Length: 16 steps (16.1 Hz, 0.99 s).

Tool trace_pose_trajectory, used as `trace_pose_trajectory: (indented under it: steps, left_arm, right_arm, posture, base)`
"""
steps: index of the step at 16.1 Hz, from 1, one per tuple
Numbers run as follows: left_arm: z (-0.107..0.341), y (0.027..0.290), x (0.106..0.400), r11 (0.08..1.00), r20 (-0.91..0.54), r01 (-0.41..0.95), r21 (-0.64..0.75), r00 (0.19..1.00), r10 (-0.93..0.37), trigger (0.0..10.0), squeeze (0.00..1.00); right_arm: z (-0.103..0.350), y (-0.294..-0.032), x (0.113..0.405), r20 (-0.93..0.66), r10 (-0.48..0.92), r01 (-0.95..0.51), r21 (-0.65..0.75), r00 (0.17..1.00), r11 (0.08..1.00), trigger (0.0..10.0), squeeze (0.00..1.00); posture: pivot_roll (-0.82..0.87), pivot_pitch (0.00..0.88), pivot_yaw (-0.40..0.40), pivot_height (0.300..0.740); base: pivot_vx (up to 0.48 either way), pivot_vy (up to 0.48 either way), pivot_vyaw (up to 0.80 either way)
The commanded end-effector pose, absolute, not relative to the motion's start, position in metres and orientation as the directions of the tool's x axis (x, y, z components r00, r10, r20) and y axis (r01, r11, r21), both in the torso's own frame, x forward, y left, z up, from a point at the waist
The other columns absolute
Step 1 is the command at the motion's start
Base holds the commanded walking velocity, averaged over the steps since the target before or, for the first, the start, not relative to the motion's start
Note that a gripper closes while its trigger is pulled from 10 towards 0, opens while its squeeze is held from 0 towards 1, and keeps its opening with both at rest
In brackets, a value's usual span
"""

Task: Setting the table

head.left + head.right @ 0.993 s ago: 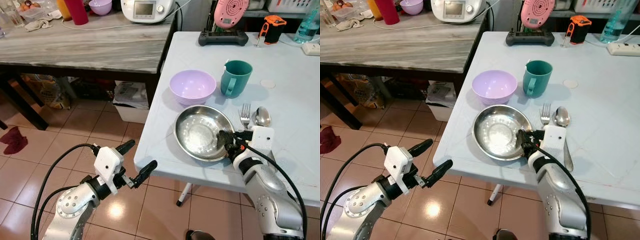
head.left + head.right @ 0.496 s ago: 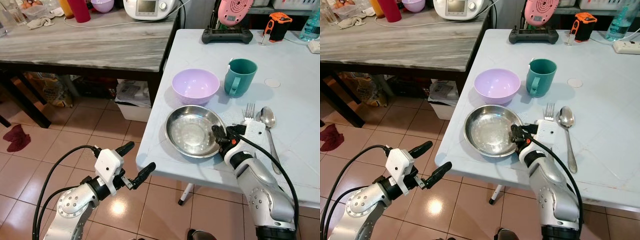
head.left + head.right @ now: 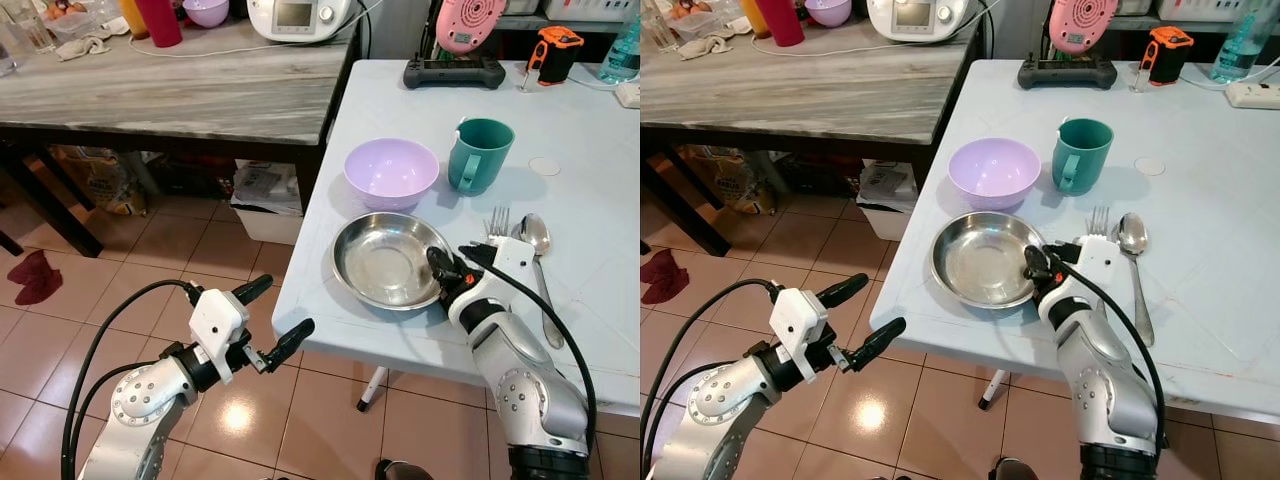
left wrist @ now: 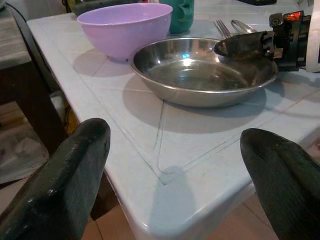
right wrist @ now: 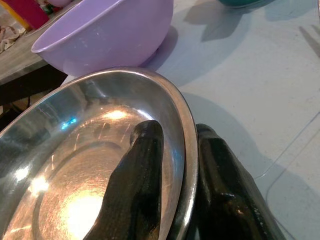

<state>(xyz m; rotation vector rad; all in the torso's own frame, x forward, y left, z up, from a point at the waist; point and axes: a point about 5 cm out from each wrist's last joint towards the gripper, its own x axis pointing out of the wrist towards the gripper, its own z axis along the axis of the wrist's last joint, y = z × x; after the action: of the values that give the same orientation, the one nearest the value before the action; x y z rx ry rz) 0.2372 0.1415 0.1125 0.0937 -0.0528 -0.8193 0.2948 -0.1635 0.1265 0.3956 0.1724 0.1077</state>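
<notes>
Right wrist view: right gripper point(image 5: 172, 192) closed on the near-right rim of the steel plate point(image 5: 75, 165), one black finger inside the dish, the other outside against the table, rim pinched between them. Steel plate lies on the white table point(image 3: 590, 200), close to its front-left corner, just in front of the purple bowl point(image 3: 391, 171); teal mug point(image 3: 476, 155) stands beside the bowl; fork point(image 3: 496, 222) and spoon point(image 3: 533, 240) lie just right of the plate, handles running toward the robot. Plate extends left and away from the gripper, so the right arm is the nearer one by far. Right arm pose: forearm raised from below the table edge, wrist bent in over the rim. Left gripper point(image 3: 265, 328): fingers spread wide, holding nothing, held low off the table's front-left corner over the tiled floor point(image 3: 150, 240), aimed toward the plate. Whether the plate rests flat or is slightly lifted at the pinched side is hard to judge; probably flat.
</notes>
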Motion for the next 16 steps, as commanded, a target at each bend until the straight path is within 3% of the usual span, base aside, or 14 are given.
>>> trace_pose_trajectory:
  steps: [1, 2, 3, 5, 6, 8, 11, 16]
  left_arm:
    - [0.118, 0.143, 0.236, 0.674, 0.014, 0.73, 0.113, 0.677, -0.736, 10.0, 0.0]
    - [0.118, 0.143, 0.236, 0.675, 0.014, 0.73, 0.112, 0.678, -0.735, 10.0, 0.0]
    - [0.118, 0.143, 0.236, 0.699, 0.017, 0.708, 0.101, 0.701, -0.713, 10.0, 0.0]
    - [0.117, 0.144, 0.24, 0.745, 0.02, 0.661, 0.089, 0.746, -0.665, 10.0, 0.0]
    - [0.116, 0.15, 0.25, 0.819, 0.02, 0.568, 0.086, 0.821, -0.571, 10.0, 0.0]
    - [0.095, 0.171, 0.265, 0.929, -0.027, 0.37, 0.032, 0.929, -0.369, 10.0, 0.0]
    - [0.076, 0.188, 0.267, 0.973, -0.069, 0.231, -0.017, 0.97, -0.232, 10.0, 0.0]
    - [0.067, 0.186, 0.272, 0.981, -0.077, 0.192, -0.041, 0.978, -0.195, 10.0, 0.0]
  right_arm:
    - [0.104, -0.163, 0.289, -0.256, 0.128, -0.012, 0.411, 0.958, 0.912, 0.0, 0.0]
    - [0.104, -0.163, 0.288, -0.257, 0.127, -0.011, 0.41, 0.958, 0.912, 0.0, 0.0]
    - [0.102, -0.165, 0.288, -0.275, 0.11, 0.008, 0.395, 0.955, 0.919, 10.0, 0.0]
    - [0.1, -0.167, 0.287, -0.288, 0.094, 0.024, 0.381, 0.953, 0.924, 10.0, 0.0]
    - [0.099, -0.167, 0.286, -0.329, 0.079, 0.042, 0.343, 0.941, 0.938, 10.0, 0.0]
    - [0.111, -0.165, 0.287, -0.216, 0.082, -0.009, 0.317, 0.973, 0.948, 10.0, 0.0]
    - [0.119, -0.156, 0.286, -0.139, 0.118, -0.075, 0.285, 0.983, 0.956, 10.0, 0.0]
    - [0.12, -0.146, 0.283, -0.13, 0.175, -0.122, 0.336, 0.976, 0.934, 10.0, 0.0]
  posture:
    - [-0.14, 0.122, 0.111, 0.74]
    - [-0.14, 0.122, 0.111, 0.74]
    - [-0.15, 0.12, 0.108, 0.74]
    - [-0.15, 0.117, 0.104, 0.74]
    - [-0.15, 0.113, 0.103, 0.74]
    - [-0.16, 0.104, 0.102, 0.74]
    - [-0.16, 0.098, 0.09, 0.74]
    - [-0.16, 0.093, 0.081, 0.74]
  base:
    - [0.0, 0.0, 0.0]
    - [0.0, 0.0, 0.0]
    - [0.0, 0.0, 0.0]
    - [0.0, 0.0, 0.0]
    - [0.0, 0.0, 0.0]
    - [0.0, 0.0, 0.0]
    - [0.0, 0.0, 0.0]
    - [0.0, 0.0, 0.0]
